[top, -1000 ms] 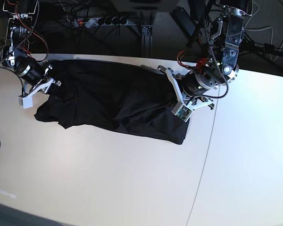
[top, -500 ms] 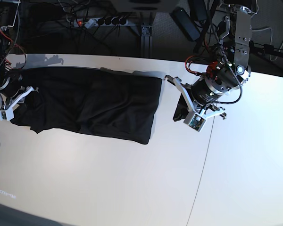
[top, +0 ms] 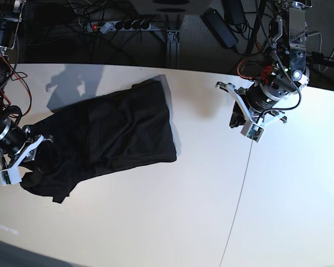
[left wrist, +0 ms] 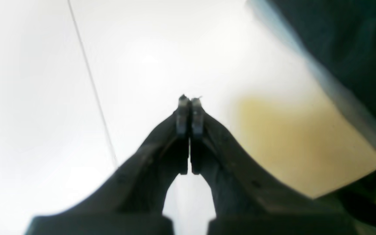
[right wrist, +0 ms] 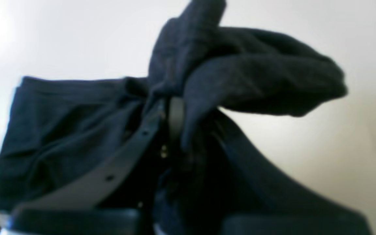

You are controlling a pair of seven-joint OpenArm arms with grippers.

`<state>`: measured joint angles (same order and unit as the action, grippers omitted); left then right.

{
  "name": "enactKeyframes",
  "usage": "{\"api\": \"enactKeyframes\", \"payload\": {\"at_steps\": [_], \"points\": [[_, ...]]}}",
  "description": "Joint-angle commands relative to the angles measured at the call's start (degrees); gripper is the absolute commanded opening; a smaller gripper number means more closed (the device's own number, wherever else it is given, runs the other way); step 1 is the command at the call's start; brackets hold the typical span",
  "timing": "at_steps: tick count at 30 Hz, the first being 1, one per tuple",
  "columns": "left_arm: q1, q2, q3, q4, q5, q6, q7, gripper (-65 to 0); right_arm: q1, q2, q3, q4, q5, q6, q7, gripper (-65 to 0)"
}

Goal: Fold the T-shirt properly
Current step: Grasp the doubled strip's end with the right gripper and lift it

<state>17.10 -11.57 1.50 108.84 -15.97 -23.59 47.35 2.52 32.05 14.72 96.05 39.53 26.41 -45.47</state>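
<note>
you see the t-shirt (top: 111, 136) lying on the left half of the counter (top: 172, 222) in the base view, black and crumpled, with its plain side up. its right edge ends near the middle of the counter, and its left end is bunched at the right end effector (top: 23, 158). in the right wrist view this end effector (right wrist: 175, 107) is closed on a thick fold of the t-shirt (right wrist: 240, 78), and the cloth hangs over both fingers, so the grip is firm and the fingers are nearly together with fabric between them.

your left end effector (top: 242, 119) is on the right side of the base view, well apart from the t-shirt, above bare counter. in the left wrist view its fingers (left wrist: 183, 114) are pressed together and hold nothing. only a dark corner of the t-shirt (left wrist: 348, 49) shows at the top right of that view, blurred. a thin seam line (top: 242, 183) runs across the counter below this end effector
</note>
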Motion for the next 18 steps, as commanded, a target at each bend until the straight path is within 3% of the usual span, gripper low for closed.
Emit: {"api": "enactKeyframes", "payload": {"at_steps": [1,11,18], "points": [[0.28,-0.02,-0.02,-0.74,-1.31,0.0,-0.83,-65.0,0.92,1.14,-0.92,1.86,0.5,2.1,0.85,-65.0],[1.16,0.48,0.94,-9.49,-4.35,-0.04,-3.02,-65.0,0.94,1.11,-16.15,11.43,-8.74,2.05,0.39,-65.0],[1.16,0.48,8.57,-9.55,-4.04,-0.17,-3.74,-65.0,0.96,1.09,-24.33,17.99,-16.39,2.01,0.42,-65.0]]}}
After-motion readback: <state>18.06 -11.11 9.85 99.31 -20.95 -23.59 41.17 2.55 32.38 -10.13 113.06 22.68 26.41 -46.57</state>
